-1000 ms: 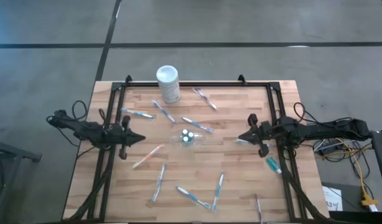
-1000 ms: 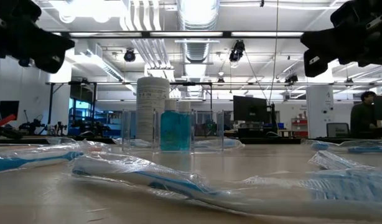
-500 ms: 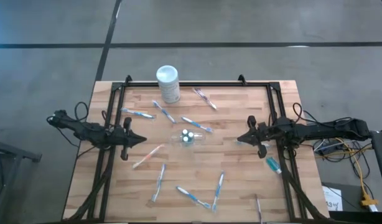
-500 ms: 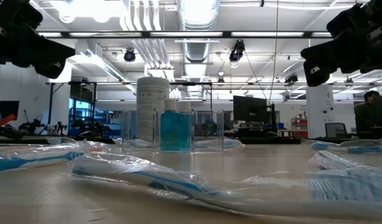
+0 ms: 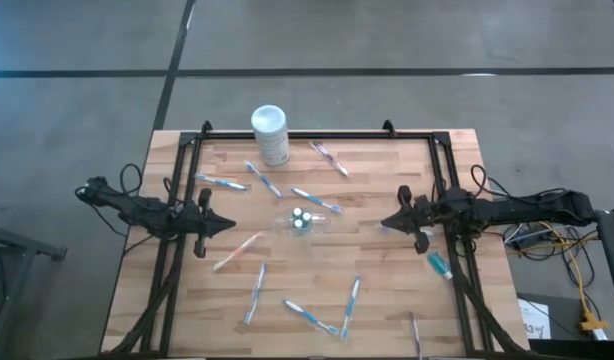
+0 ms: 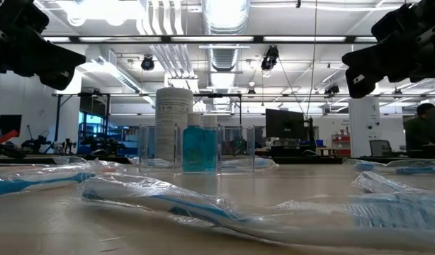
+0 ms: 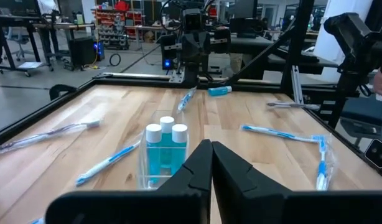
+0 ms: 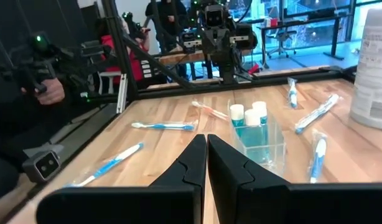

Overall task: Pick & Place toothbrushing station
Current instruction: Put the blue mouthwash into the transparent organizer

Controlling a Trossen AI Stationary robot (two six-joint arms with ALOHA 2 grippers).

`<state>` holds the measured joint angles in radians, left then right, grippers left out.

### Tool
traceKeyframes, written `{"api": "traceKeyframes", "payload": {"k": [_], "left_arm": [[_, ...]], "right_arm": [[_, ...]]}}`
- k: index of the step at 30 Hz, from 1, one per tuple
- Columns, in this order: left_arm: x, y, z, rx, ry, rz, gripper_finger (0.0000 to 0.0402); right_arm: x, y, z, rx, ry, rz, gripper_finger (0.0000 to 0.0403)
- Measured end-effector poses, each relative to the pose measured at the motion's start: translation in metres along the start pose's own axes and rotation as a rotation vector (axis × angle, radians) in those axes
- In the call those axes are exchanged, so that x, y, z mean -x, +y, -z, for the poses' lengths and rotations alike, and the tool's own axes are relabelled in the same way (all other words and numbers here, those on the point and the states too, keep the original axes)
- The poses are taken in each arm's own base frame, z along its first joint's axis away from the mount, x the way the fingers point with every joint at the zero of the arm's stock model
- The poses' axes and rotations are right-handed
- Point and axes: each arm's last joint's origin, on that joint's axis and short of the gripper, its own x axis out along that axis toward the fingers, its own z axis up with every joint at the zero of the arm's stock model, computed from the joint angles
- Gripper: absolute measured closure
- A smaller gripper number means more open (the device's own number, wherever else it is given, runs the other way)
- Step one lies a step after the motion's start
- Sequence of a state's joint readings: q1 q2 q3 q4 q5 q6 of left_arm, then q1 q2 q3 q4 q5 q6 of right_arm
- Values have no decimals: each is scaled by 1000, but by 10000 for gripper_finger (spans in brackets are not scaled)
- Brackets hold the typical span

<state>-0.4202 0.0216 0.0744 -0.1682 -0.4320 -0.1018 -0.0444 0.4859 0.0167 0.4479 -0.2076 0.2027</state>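
Overhead and wrist views of a wooden table (image 5: pixel 387 290) with the two arms facing each other across its middle. The left gripper (image 5: pixel 227 224) hangs over the table's left part, its fingers (image 7: pixel 197 171) pressed together tip to tip and gripping nothing. The right gripper (image 5: pixel 385 224) hangs over the right part, its fingers (image 8: pixel 194 163) likewise closed against each other and empty. The toothbrushing station (image 5: pixel 301 220), a clear colourless holder, stands upright between the two sets of fingertips, well apart from both and directly ahead of each; it contains small bottles of blue liquid with white caps (image 7: pixel 163 132). In the low view the holder (image 6: pixel 198 149) appears at the centre, with a white canister (image 6: pixel 173 122) with a label behind it. Seen from above, the white canister stands near the table's far edge, beyond the holder and to the left fingers' far side. Wrapped toothbrushes (image 5: pixel 255 292) lie scattered flat on the wood all around the holder, none touching either gripper. A small teal bottle (image 5: pixel 440 264) lies on its side near the right arm, behind the right fingertips. A person (image 6: pixel 421 127) shows in the room beyond the table.
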Motion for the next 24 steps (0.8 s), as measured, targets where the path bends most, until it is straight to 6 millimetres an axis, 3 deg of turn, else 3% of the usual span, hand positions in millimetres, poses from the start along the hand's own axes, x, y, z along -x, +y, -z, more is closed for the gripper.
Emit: {"api": "traceKeyframes", "payload": {"k": [4,14,21,24], "left_arm": [[0,0,0,5,-1,0,390],[0,0,-1,36,-16,5,390],[0,0,1,36,3,11,390],[0,-1,1,35,7,19,390]], "right_arm": [[-5,4,-29,-58,75,45,390],[-7,36,-81,-391,601,436,390],[0,67,-76,-567,927,749,390],[-2,80,-66,-616,1059,759,390]]}}
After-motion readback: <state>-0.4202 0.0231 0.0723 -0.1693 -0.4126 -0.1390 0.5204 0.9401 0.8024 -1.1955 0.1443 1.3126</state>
